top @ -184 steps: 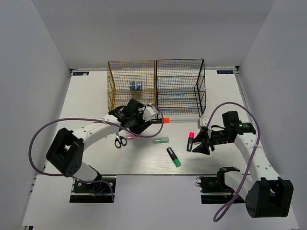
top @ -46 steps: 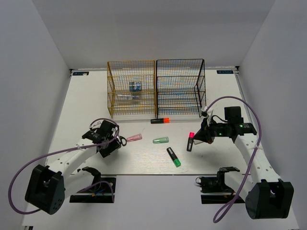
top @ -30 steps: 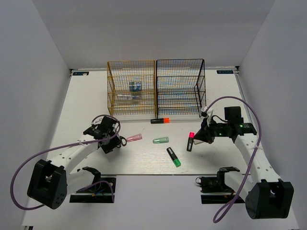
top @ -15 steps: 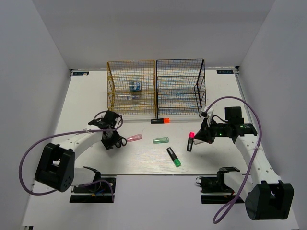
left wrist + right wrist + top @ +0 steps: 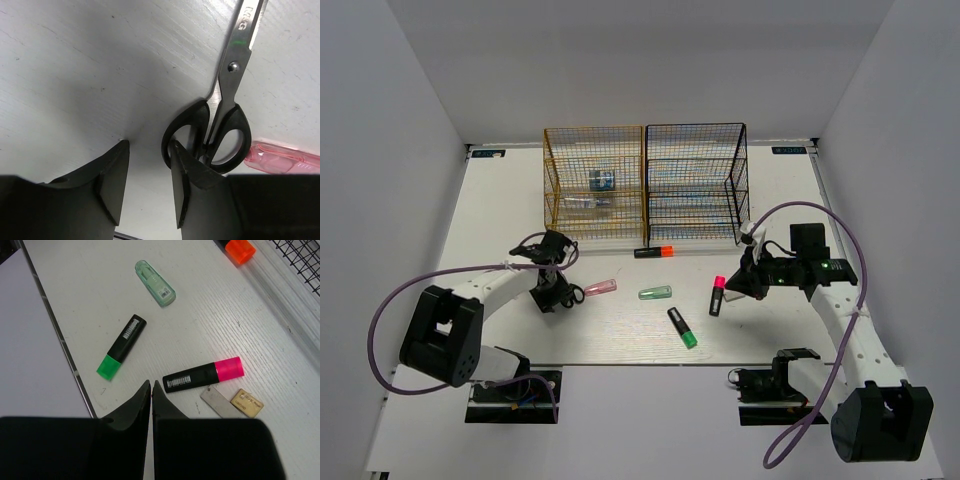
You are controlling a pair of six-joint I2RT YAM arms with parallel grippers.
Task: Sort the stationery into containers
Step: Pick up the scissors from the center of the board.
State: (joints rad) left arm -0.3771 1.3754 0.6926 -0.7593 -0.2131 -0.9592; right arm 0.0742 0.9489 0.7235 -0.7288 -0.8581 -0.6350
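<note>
Left gripper [image 5: 147, 187] low over the table [image 5: 490, 200], jaws spread, nothing between them but bare surface; its 3 o'clock finger [image 5: 181, 182] meets the rim of one handle loop of the black-handled scissors [image 5: 226, 95], touching or just over it, cannot tell which; scissors lie flat and closed, blades running toward 12 to 1 o'clock in the wrist view; pink capsule [image 5: 285, 157] just beside the handles at their 4 o'clock.

From above: the scissors lie at about 7 o'clock of the gold-yellow rack [image 5: 595, 195], well apart from it; black rack [image 5: 696, 185] stands against the gold one at its 3 o'clock side, both upright at the far side of the table; blue tape roll [image 5: 602, 180] sits inside the gold rack on a middle tier; a pale item on the tier below, too small to name.

Orange-capped highlighter [image 5: 655, 251] flat on the table just in front of the racks, at 6 o'clock of their seam; green capsule [image 5: 655, 293] at 3 o'clock of the pink capsule, apart; green-capped highlighter [image 5: 682, 327] at 5 o'clock of the green capsule; pink-capped highlighter [image 5: 717, 295] at 3 o'clock of it.

Right gripper [image 5: 150, 390] jaws pressed together, empty; pink-capped highlighter near at its 1 o'clock in the wrist view, not touching; beige eraser [image 5: 249, 402] just beside that cap at 5 o'clock, a grey tab [image 5: 216, 400] against it.
</note>
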